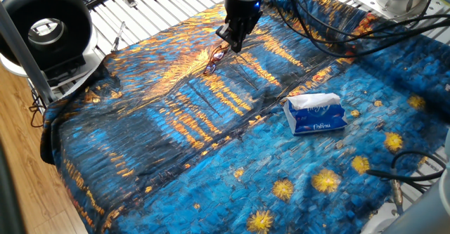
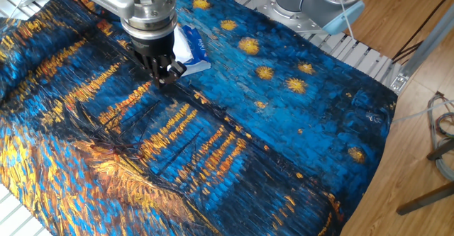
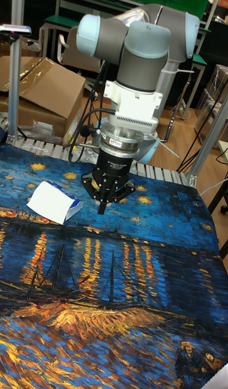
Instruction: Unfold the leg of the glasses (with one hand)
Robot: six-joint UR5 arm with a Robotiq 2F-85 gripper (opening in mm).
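1. Clearly, from one fixed view, the single claw (image 1: 234, 46) hangs well above the painted cloth (image 1: 211, 143) that drapes the surface, its fingers drawn close together at the tips. Just below and beside it lie the glasses (image 1: 215, 58), one pair, a thin wire shape that nearly vanishes against the orange streaks. I judge the claw is too high there to catch a temple arm, so it has no wire pinched. One tissue pack (image 1: 315, 114) sits well apart from the glasses, toward the near starry part of the cloth; it plays no role and is simply clear of the work.

2. From the other fixed view, the claw (image 2: 164, 75) points down at the cloth, just beside the tissue pack (image 2: 191, 48). The glasses cannot be made out here; the claw and the busy pattern hide them.

3. From the tall fixed view, the one arm (image 3: 136, 47) stands upright over the cloth with the claw (image 3: 101, 206) tapering to a near-closed point. The tissue pack (image 3: 54, 202) lies beside the claw. The glasses are faintly discernible over the painted boats.
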